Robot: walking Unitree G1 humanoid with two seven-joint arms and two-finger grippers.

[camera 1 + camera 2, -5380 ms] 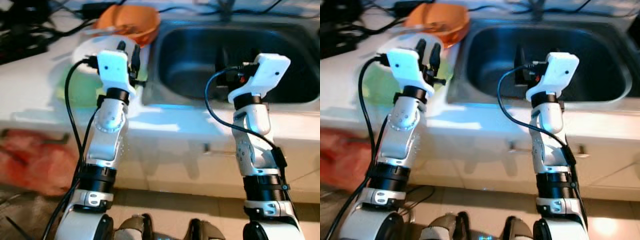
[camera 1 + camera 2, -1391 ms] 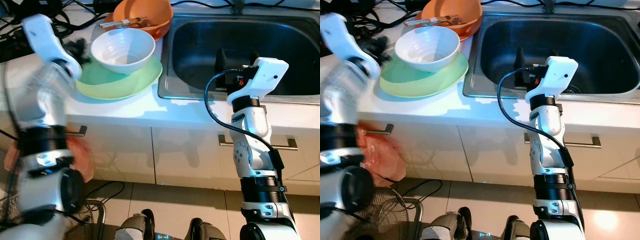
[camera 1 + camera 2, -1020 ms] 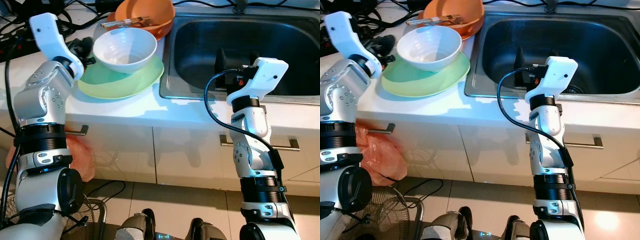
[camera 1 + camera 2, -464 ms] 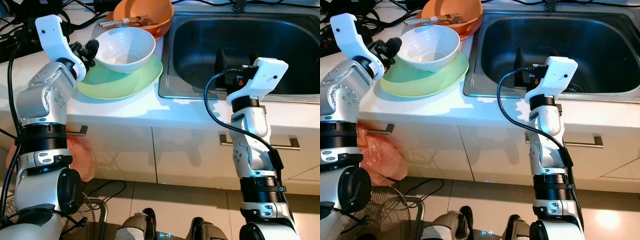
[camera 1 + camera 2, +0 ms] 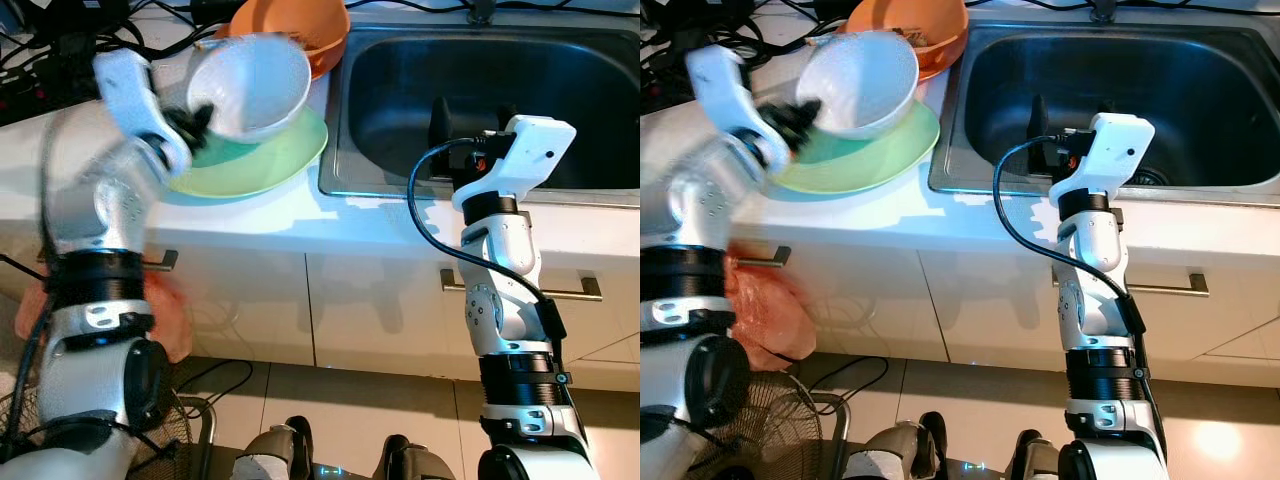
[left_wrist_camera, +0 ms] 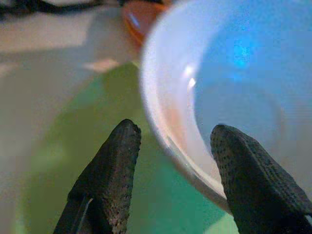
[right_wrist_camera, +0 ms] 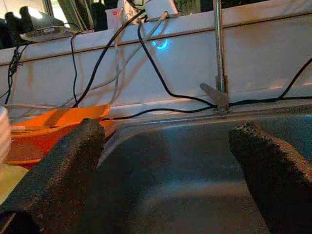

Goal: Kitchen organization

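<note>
White bowl (image 5: 252,85) rim between left end effector (image 6: 170,161) fingers, tilted

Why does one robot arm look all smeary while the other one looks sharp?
In the left eye view, the left arm is smeared by motion blur, lifting the tilted white bowl off the green plate; the right arm looks crisp. In the left wrist view the bowl is soft and out of focus. In the right wrist view the near fingers are blurry and dark.

I'm in a home kitchen: steel sink (image 5: 480,70) set in white worktop (image 5: 250,215), dishes beside, cabinet drawers (image 5: 380,310) below.
</note>
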